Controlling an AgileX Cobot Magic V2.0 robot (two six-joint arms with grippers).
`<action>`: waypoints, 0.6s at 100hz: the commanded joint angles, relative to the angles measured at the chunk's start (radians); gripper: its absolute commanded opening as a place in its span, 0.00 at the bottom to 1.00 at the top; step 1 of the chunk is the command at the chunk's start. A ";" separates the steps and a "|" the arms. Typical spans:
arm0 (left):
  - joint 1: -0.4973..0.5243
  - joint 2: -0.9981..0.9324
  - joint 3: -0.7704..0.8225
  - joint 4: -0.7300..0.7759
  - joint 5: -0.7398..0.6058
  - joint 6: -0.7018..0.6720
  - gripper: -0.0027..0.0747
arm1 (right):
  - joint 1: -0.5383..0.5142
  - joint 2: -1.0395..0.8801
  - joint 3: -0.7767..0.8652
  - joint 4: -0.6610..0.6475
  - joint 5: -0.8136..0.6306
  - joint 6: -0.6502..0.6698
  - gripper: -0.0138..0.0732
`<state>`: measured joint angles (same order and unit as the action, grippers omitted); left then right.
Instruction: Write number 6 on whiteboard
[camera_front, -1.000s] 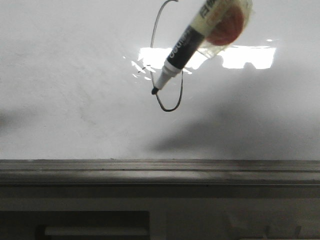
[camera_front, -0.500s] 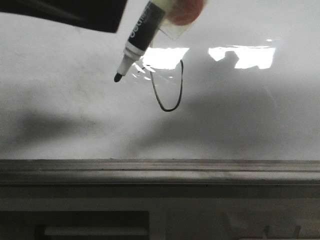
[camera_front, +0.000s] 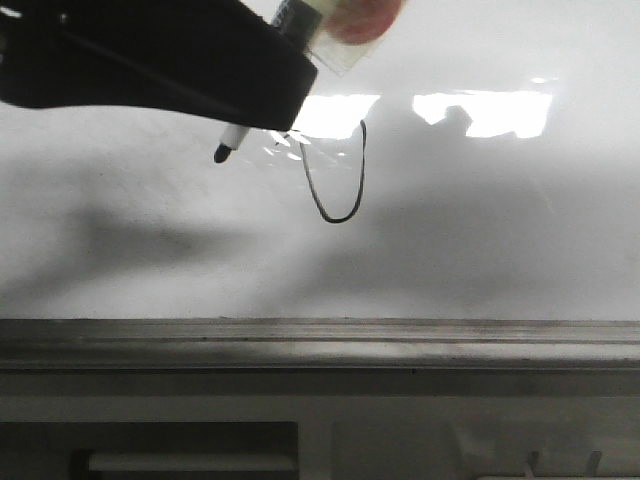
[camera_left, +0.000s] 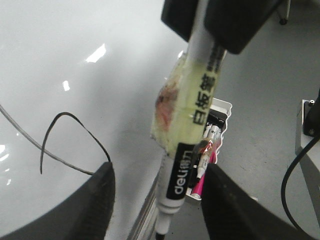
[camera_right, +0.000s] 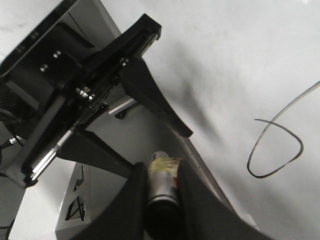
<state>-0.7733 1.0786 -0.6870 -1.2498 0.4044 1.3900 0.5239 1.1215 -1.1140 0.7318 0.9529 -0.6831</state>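
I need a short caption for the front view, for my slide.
Marker tip lifted beside the drawn number 6 on the whiteboard.

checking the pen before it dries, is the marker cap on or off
Off: the marker's bare dark tip shows in the front view, hovering left of the number 6.

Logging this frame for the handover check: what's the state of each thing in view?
marker: uncapped, tip off the drawn line
number 6: loop drawn, top hidden in front view
whiteboard: marked, glare
left gripper: open, straddling marker
right gripper: shut on marker
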 joint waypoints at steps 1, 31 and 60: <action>-0.008 -0.005 -0.040 -0.035 -0.013 0.005 0.46 | -0.002 -0.013 -0.032 0.052 -0.032 -0.019 0.10; -0.008 -0.003 -0.040 -0.042 -0.027 0.005 0.30 | -0.002 -0.013 -0.032 0.052 -0.031 -0.019 0.10; -0.008 -0.003 -0.040 -0.042 -0.027 0.006 0.01 | -0.002 -0.013 -0.032 0.052 -0.019 -0.020 0.40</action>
<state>-0.7771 1.0874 -0.6880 -1.2555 0.4084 1.4074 0.5239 1.1237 -1.1140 0.7383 0.9444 -0.6891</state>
